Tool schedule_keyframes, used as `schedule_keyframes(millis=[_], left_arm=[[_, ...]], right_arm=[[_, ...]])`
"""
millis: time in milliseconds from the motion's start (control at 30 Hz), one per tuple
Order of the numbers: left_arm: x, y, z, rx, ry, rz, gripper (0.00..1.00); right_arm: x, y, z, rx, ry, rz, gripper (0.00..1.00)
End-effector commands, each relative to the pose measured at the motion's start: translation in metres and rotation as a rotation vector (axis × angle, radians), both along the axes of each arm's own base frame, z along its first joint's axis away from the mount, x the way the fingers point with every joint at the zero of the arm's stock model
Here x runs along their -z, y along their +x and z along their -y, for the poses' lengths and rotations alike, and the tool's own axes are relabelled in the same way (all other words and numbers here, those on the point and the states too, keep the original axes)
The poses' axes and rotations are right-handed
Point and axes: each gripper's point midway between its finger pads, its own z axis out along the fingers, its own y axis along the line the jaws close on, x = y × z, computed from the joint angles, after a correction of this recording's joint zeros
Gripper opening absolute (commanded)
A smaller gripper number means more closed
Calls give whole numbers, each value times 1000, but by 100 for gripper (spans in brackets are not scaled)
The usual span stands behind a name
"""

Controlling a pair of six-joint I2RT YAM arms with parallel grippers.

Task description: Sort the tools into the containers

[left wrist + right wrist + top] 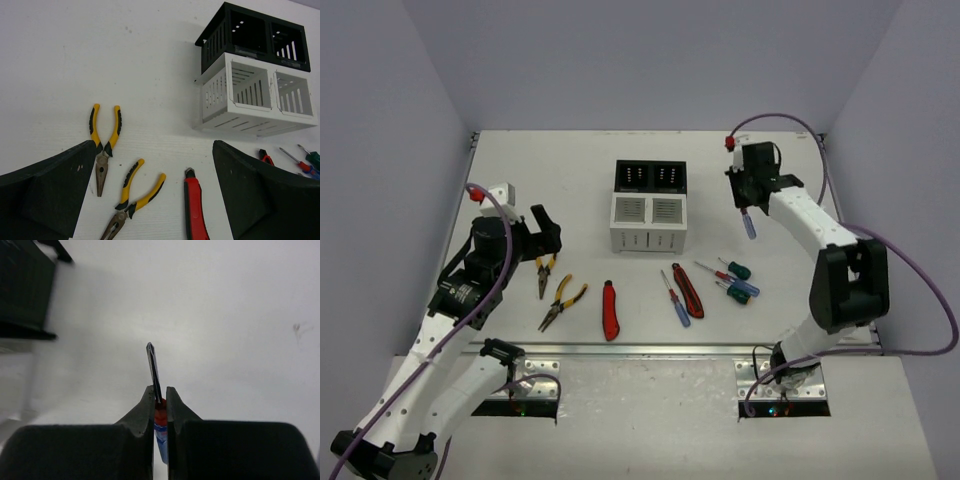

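Left fingers [547, 232] stand spread wide above two pliers [102, 150] lying on the table [550, 170]. In the wrist view the pliers show between them, with a red knife [610, 311] just to the right. Right fingers [747, 207] pinch a blue-handled screwdriver [748, 226] above the table, to the right of the black box [215, 45] and the white box [215, 100]. The two boxes touch back to front at mid-table. Another knife [688, 291] and several other screwdrivers [732, 281] lie near the front right. Bare table rings the boxes, and the walls stand well off.
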Motion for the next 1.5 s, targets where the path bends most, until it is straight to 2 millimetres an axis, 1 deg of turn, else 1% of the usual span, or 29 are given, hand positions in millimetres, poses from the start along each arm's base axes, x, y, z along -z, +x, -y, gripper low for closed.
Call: schedule_keyframes(millis=[0,33,67,133,200,233,267,300,333,367,433,500,633,733,833,900,933,1033,1067,1100,1133,1167,1200,1267,1333,1367,1400,1433,1467], left_arm=[[-7,7,4,9,-6,33,100],[-7,8,5,9,-5,30,100],[-6,8,5,9,-4,24,100],[-4,9,5,9,-1,18,100],[-4,8,5,10,-4,20,100],[-4,8,5,10,-4,20,100],[-3,9,5,11,-2,17,100],[-2,10,6,11,0,11,100],[0,11,6,11,3,3,100],[1,11,5,9,7,-1,100],[1,11,5,6,8,-5,100],[0,10,4,4,7,1,100],[-2,10,5,6,1,11,100],[-2,9,7,18,-1,11,100],[-4,8,10,36,-9,19,100],[-8,7,10,38,-14,33,100],[-9,7,10,42,-16,37,100],[-11,6,13,58,-21,44,100],[-11,6,14,65,-23,44,100],[-11,5,14,70,-25,46,100],[-12,5,15,72,-26,51,100],[-14,4,14,71,-27,58,100],[-14,4,14,71,-28,61,100],[-17,3,13,67,-30,72,100],[-17,2,13,67,-29,72,100],[-18,3,13,66,-30,74,100],[-18,2,12,62,-27,72,100],[-18,2,10,51,-25,73,100],[-20,1,7,34,-23,77,100]], right_arm=[[-159,31,-68,-118,412,468,0],[-175,27,-88,-197,507,502,0],[-197,27,-106,-287,572,568,0],[-234,24,-129,-405,679,695,0],[-251,23,-145,-476,731,754,0],[-265,22,-149,-494,744,791,0],[-270,29,-161,-532,763,790,0],[-267,37,-173,-565,779,775,0],[-255,45,-183,-582,786,749,0],[-258,51,-187,-593,789,766,0],[-235,61,-196,-600,791,734,0],[-225,63,-201,-626,761,753,0],[-206,76,-206,-647,721,763,0],[-189,80,-213,-686,704,734,0],[-171,86,-211,-680,663,723,0],[-160,86,-208,-677,638,716,0],[-151,84,-206,-678,622,706,0],[-135,79,-201,-675,590,707,1],[-131,78,-199,-671,585,703,6],[-128,77,-197,-667,575,697,24],[-126,75,-194,-659,562,690,50],[-133,73,-191,-652,552,701,64],[-132,73,-189,-640,546,699,69],[-150,66,-181,-615,533,710,79],[-160,62,-170,-562,502,678,84],[-166,59,-160,-512,471,652,87],[-169,50,-140,-418,416,590,90],[-164,27,-125,-349,392,486,90],[-155,3,-109,-283,360,392,89]])
